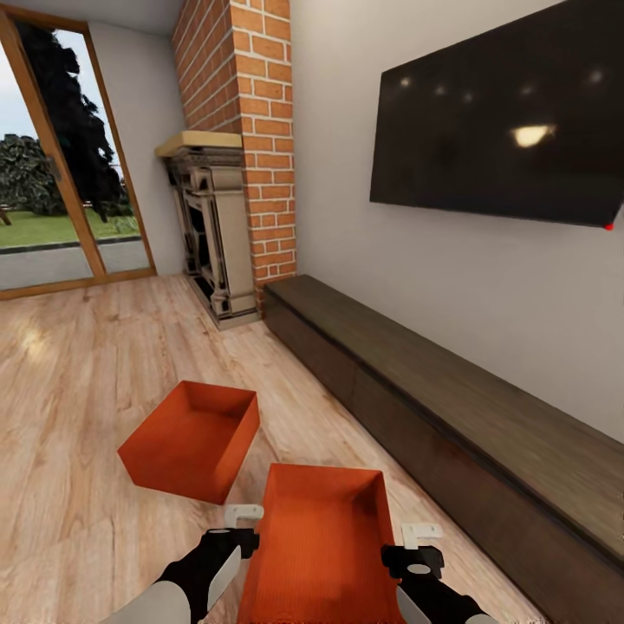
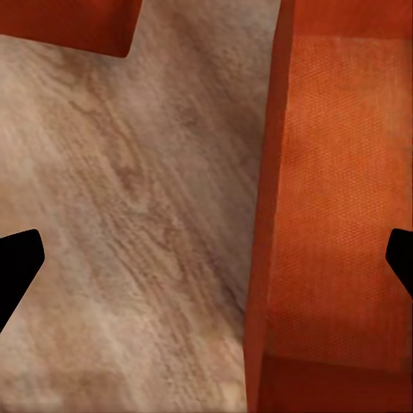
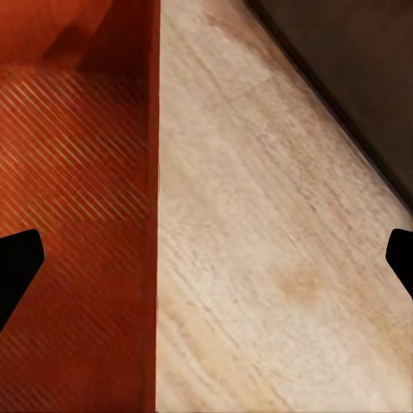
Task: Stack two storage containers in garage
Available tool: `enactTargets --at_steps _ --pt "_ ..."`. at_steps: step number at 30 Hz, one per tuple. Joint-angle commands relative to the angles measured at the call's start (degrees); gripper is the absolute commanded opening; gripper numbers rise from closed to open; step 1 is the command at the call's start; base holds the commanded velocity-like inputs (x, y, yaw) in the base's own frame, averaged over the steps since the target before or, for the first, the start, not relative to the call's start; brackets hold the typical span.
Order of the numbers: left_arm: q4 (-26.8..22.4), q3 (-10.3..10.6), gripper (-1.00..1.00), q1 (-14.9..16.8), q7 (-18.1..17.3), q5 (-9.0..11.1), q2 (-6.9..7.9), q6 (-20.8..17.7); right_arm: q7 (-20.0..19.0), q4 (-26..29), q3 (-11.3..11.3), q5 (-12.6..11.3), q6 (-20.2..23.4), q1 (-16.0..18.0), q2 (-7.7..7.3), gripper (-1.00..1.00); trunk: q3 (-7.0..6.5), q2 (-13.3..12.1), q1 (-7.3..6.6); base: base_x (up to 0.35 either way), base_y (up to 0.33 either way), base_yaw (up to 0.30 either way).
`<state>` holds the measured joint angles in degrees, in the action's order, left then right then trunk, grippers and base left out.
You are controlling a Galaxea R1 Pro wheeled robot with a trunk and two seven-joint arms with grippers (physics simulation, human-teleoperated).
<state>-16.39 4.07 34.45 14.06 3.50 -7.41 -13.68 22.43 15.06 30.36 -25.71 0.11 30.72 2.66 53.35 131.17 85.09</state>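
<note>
The nearer storage container sits on the light wood plank floor right in front of the robot, between the 2 arms; its near end is cut off by the bottom edge of the head view. It is an orange-red, lidless rectangular bin with thin, slightly flared walls and a finely ribbed surface. The second storage container, alike in colour and shape, lies just beyond it to the left, tilted, close to the first but whether they touch is hard to tell.

The left gripper is at the near bin's left wall and the right gripper at its right wall. In the left wrist view the fingers are spread wide, and the bin's wall stands between them; a corner of the other bin is cut off at the edge. In the right wrist view the fingers are likewise spread, straddling the right wall, with the striped inner surface on 1 side and bare planks on the other. Neither pair pinches anything.

To the right runs a long low dark wood cabinet against the white wall, under a black TV. Farther off stand a red brick chimney with a fireplace, and wood-framed glass doors at far left.
</note>
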Motion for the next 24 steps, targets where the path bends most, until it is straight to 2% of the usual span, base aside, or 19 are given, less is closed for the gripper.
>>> enactTargets --at_steps 1,7,24 --pt "-0.1 0.4 1.0 0.0 0.4 0.4 0.03 -0.3 0.3 0.0 0.5 -0.5 0.0 0.0 -0.02 1.0 0.29 0.4 0.21 0.0 0.0 -0.117" --pt "-0.1 0.4 1.0 0.0 0.4 0.4 0.03 -0.3 0.3 0.0 0.5 -0.5 0.0 0.0 -0.02 1.0 1.67 2.8 1.53 0.0 0.0 -0.101" --pt "-0.1 0.4 1.0 0.0 0.4 0.4 0.03 -0.3 0.3 0.0 0.5 -0.5 0.1 0.0 -0.02 1.0 5.1 9.7 5.27 0.0 0.0 -0.002"
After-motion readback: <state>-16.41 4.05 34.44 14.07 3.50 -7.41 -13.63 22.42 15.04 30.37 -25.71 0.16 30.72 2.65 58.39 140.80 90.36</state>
